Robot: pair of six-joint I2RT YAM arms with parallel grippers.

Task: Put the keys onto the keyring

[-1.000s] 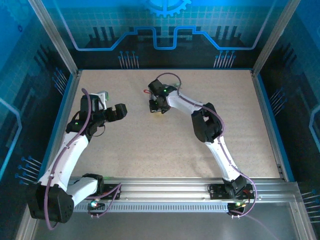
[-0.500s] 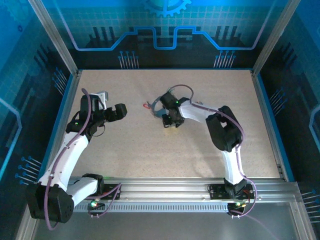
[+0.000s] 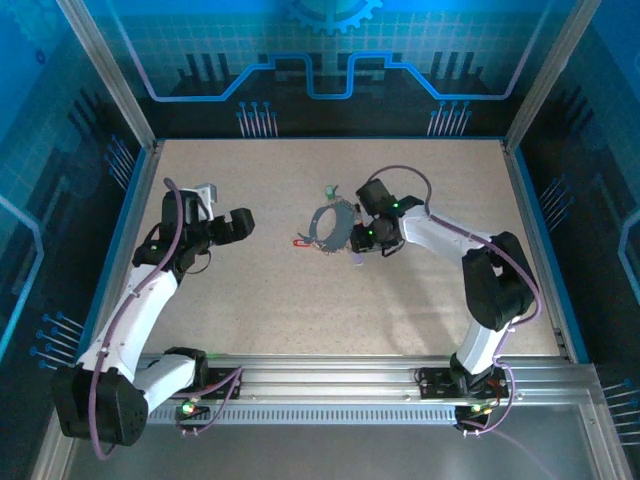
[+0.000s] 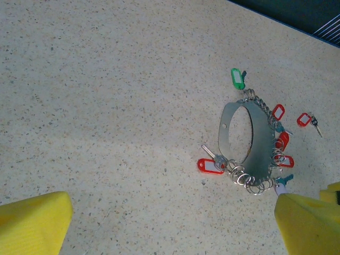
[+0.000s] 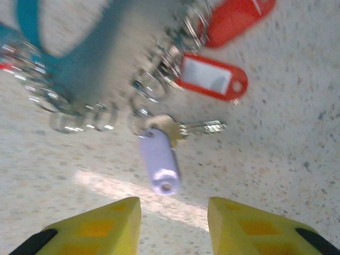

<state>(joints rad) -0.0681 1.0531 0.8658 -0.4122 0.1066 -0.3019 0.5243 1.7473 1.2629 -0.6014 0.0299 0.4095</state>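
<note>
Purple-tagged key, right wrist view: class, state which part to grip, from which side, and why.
Grip the purple tag across its long sides, from above. It lies flat on the table, its length aimed into the gap of the open right gripper. The key blade is probably too thin to pinch.

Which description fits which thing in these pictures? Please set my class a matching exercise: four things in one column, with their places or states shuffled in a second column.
Things
1. green tag
2. lilac tag
3. keyring
4. left fingers

Descriptions
A. lies flat on the table, hung with small rings
B. yellow, wide apart, holding nothing
C. just ahead of the right fingers
D. at the keyring's top end in the left wrist view

Pairs: 1-D, 2-C, 3-A, 4-B
</note>
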